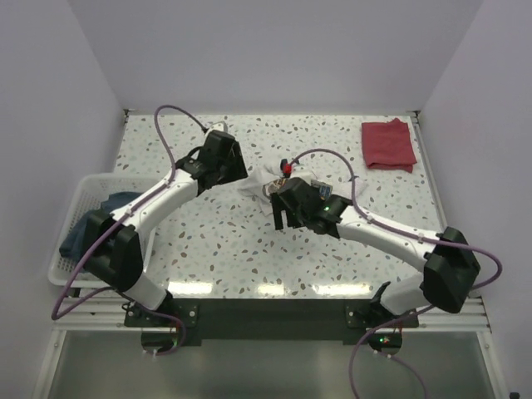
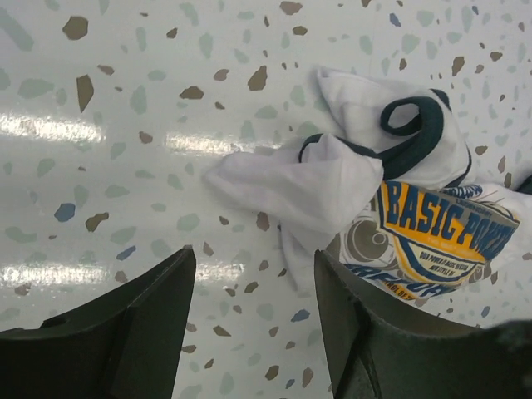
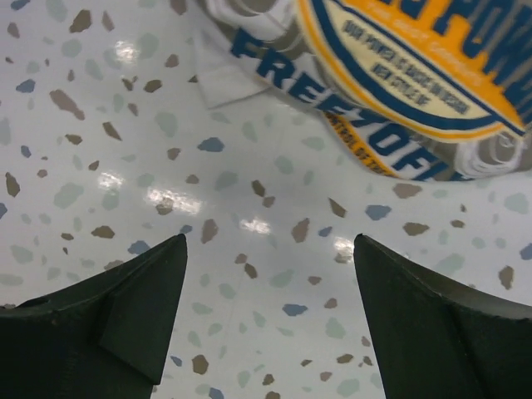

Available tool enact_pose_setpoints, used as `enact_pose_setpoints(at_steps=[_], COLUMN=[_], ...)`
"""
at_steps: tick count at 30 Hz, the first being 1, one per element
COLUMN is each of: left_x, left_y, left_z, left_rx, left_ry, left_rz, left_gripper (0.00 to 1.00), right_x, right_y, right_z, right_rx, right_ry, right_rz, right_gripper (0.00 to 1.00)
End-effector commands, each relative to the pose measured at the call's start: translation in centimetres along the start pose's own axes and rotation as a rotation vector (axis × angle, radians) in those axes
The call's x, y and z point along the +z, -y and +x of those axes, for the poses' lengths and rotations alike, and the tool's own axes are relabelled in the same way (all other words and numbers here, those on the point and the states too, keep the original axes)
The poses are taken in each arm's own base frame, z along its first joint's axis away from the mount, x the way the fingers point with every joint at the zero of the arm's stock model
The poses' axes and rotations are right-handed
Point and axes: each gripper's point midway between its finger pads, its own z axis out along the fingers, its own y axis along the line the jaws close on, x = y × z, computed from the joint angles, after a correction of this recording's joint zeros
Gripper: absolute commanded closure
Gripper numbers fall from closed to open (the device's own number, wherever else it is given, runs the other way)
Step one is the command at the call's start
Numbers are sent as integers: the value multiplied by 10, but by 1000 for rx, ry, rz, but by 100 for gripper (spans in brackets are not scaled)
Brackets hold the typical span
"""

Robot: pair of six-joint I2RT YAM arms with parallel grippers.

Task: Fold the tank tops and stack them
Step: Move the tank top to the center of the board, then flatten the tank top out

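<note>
The crumpled white tank top (image 2: pixel 332 179) bears a print (image 2: pixel 440 233) reading "BASIC POWER".

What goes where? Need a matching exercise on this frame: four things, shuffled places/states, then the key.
Things:
1. dark red tank top
2. white tank top
3. basket
4. left end effector

Places/states:
A. crumpled, middle of the table
B. open, nothing between its fingers
C. lying flat, far right corner
D. left edge, blue cloth inside

Pairs: 1-C, 2-A, 3-D, 4-B
</note>
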Motion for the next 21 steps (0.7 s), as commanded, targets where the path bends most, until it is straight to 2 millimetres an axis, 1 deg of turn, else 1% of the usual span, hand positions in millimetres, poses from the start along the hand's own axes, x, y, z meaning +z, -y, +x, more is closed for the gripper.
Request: enact_pose_setpoints(at_steps=[1,2,3,5,6,7,8,9,10,12,14,15,16,17,18,21], left_x=[-11,-11,-12,-14,-17,-19,-20,-23,-24,-27,-29,-30,-31,-31,-32,-34], left_y=[-11,-17,-25,-29,-33,-34,-35,-37,-37,-42,-43,-45,-45,-46,-48,-50], left_z=[-19,-18,-16,-18,-22,-22,-23,-25,-25,-28,-30,-31,-32,-32,-34,-35], left_rx=[-90,-100,-111,-111,-114,-115,-110,-113,-113,-111,-114,-116,-117,-114,-116,-116], left_ry=[68,65,60,63,73,69,72,77,79,87,89,91,92,91,95,96], left_rz=[61,60,60,61,59,58,62,67,70,68,75,74,80,82,81,87], left_gripper=[36,37,37,37,37,37,37,37,37,37,37,37,37,37,37,37], right_x=[13,18,33,48,54,65,69,71,80,85,93,95,97,104,106,116], right_y=[-43,-49,-61,-64,-63,-68,-69,-72,-69,-74,-79,-83,-84,-83,-84,-83], right_z=[-17,-16,-14,-12,-16,-18,-19,-29,-25,-32,-27,-31,-31,-25,-27,-19], right_rx=[-43,-68,-103,-163,-180,-214,-233,-240,-279,-295,-333,-332,-341,-358,-357,-373], right_ry=[63,64,54,31,42,40,42,60,49,59,44,50,49,31,32,9], right_rz=[-3,3,17,52,84,96,108,122,148,150,137,132,135,147,151,153], right_gripper=[17,20,29,37,42,48,48,48,48,48,48,51,52,53,54,56])
